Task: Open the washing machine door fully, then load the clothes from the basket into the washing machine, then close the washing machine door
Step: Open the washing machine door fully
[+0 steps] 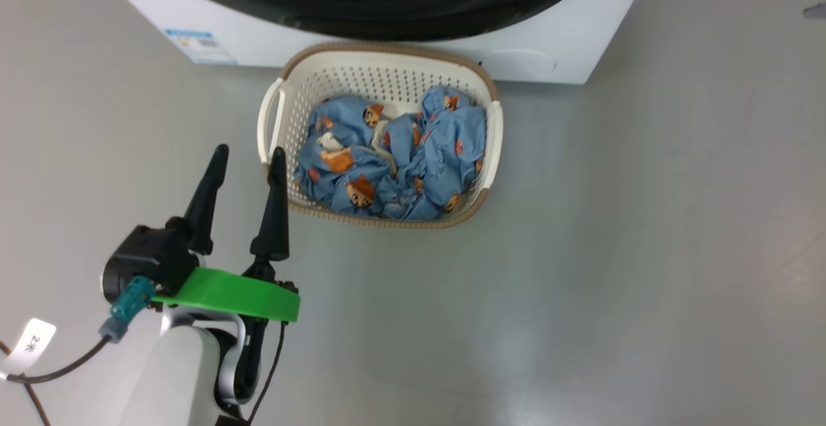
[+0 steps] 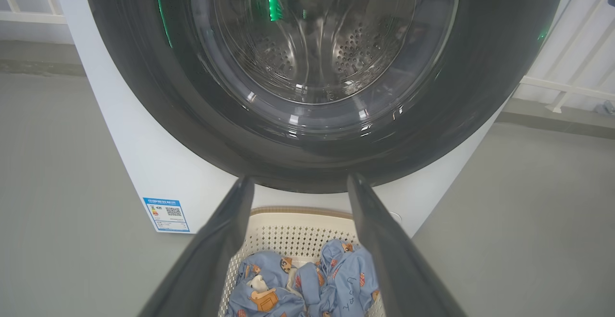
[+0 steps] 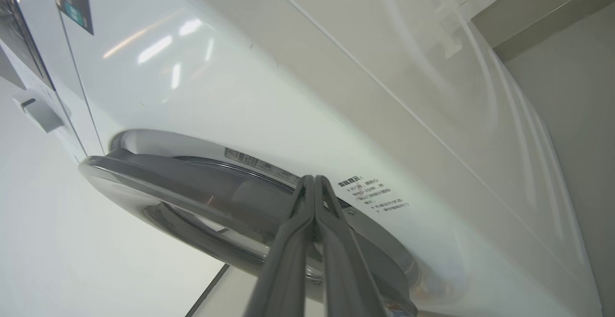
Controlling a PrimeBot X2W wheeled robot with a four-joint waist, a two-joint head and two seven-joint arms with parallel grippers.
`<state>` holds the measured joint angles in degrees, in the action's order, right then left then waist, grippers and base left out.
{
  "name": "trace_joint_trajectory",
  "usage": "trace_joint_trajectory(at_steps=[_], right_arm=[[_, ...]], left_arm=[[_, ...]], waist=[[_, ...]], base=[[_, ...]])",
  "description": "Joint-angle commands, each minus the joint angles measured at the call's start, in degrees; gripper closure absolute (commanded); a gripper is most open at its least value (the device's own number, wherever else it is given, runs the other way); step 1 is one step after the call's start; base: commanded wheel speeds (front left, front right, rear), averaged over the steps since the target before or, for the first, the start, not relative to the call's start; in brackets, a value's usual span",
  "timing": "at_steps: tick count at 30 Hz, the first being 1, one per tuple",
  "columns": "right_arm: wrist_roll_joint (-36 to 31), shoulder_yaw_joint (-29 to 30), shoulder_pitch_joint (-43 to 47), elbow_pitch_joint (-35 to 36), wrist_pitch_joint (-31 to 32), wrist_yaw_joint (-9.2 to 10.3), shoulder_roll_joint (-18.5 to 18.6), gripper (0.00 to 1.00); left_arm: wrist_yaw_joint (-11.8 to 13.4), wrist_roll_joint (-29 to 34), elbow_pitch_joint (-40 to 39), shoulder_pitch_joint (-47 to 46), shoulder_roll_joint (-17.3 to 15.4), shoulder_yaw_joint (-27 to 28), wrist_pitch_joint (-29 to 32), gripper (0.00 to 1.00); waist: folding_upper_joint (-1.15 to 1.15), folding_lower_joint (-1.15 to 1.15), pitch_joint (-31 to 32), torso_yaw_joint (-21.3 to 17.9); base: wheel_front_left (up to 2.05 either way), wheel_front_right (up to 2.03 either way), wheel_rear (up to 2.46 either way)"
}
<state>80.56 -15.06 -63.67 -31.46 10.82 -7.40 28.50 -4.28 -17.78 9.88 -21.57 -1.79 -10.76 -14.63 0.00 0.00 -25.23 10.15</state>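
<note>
The door point(image 2: 307, 163), one round glossy black ring around bulging clear glass, sat on the boxy white washer point(image 2: 144, 153). Before it stood one cream perforated basket point(image 1: 361, 77) with two handles and a brown woven-look rim, holding crumpled blue printed clothes point(image 1: 393, 161). The left gripper point(image 1: 248, 152) hovered beside the basket, fingers wide. The right gripper point(image 3: 314, 178) had its fingers pressed together, tips at the door's edge.

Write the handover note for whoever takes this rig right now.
Left gripper: open, empty, by the left side of the basket.
Right gripper: shut, tips at the rim of the washing machine door.
Clothes: in the basket, on the floor before the washing machine.
Done: nothing finished; door not yet fully open.
Left: open door fully, load clothes, close door.
</note>
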Motion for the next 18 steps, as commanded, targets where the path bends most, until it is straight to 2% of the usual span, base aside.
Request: trace_joint_trajectory(at_steps=[1, 6, 13, 18], right_arm=[[1.67, -0.27, -0.90, 0.82, 1.58, -0.09, -0.52, 1.00], [5.73, -0.40, -4.19, -0.24, 6.89, -0.09, -0.78, 1.00], [7.70, -1.60, -9.01, -2.43, 12.13, -0.09, -1.47, 1.00], [7.87, -2.18, -10.68, -3.58, 13.51, -0.09, -1.93, 1.00]], left_arm=[[0.33, -0.44, -1.64, -1.30, -1.10, 1.34, -0.37, 0.00], [0.69, -1.09, -1.79, -1.80, -1.10, 0.81, -0.37, 0.00], [1.28, -2.28, -2.04, -1.88, -1.10, -0.05, -0.37, 0.00], [1.47, -2.74, -1.92, -1.88, -1.09, -0.65, -0.37, 0.00]], waist=[[0.00, 0.00, -1.74, 1.31], [0.00, 0.00, -3.22, 2.50], [0.00, 0.00, -4.37, 3.90], [0.00, 0.00, -4.56, 4.42]], base=[[0.00, 0.00, 0.00], [0.00, 0.00, 0.00], [0.00, 0.00, 0.00], [0.00, 0.00, 0.00]])
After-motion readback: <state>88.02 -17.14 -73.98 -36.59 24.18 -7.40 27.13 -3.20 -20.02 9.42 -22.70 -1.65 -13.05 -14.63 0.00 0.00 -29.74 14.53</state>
